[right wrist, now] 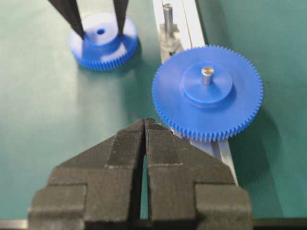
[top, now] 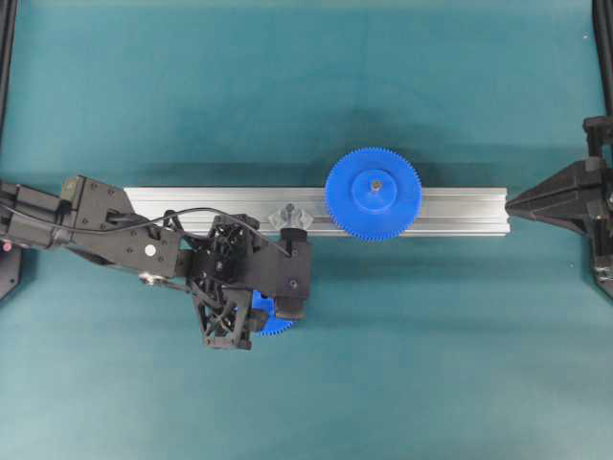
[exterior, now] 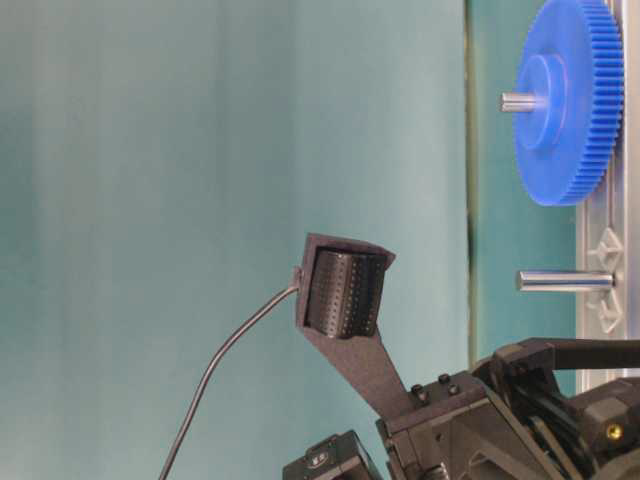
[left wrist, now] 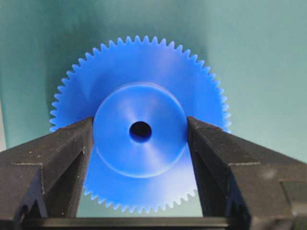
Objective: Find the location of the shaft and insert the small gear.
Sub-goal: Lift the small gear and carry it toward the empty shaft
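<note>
Overhead view: two blue gears, one rail [top: 316, 211], two arms. The large gear [top: 374, 195] sits on the rail, beyond the left end effector [top: 278, 311] toward the right one. The small gear [top: 273, 324] lies on the teal surface [top: 431, 364], mostly hidden beneath the left end effector. The right end effector [top: 512, 202] points at the rail's end.

Table-level view: two pins. One carries the large gear; the shaft [exterior: 565, 281] stands bare on the rail.

Left wrist view: fingers [left wrist: 62, 158] flank the small gear's hub, touching or nearly so; firm pinch cannot be told.

Right wrist view: right end effector pressed together, empty. The bare shaft stands between both gears.
</note>
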